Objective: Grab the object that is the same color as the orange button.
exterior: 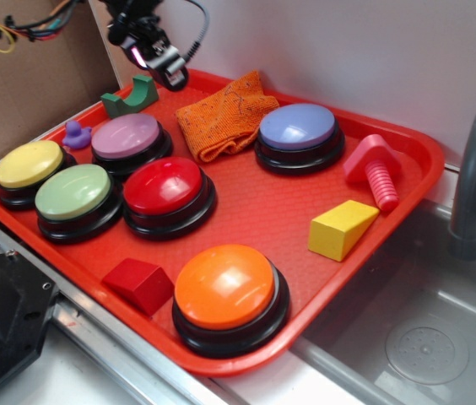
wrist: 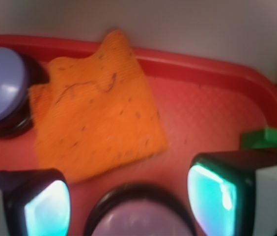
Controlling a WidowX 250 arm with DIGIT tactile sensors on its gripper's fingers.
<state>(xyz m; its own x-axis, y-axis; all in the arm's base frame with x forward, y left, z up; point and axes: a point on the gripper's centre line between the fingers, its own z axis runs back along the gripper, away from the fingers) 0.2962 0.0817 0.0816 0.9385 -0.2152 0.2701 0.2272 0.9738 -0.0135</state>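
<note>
gripper [exterior: 160,61]: jaws spread, empty, above tray [exterior: 246,211] back edge | target: cloth [exterior: 225,122], matches orange button [exterior: 225,287] | spread to straddle cloth

Red tray [exterior: 246,211] bearing, at centre, a red button [exterior: 164,187]. Orange button [exterior: 225,287] at 6 o'clock; red block [exterior: 139,283] at 7; green button [exterior: 73,193] and yellow button [exterior: 29,164] at 9; pink button [exterior: 126,137] at 10; orange cloth [exterior: 224,114] at 12; blue button [exterior: 298,128] at 1; yellow wedge [exterior: 339,228] at 4.
</note>
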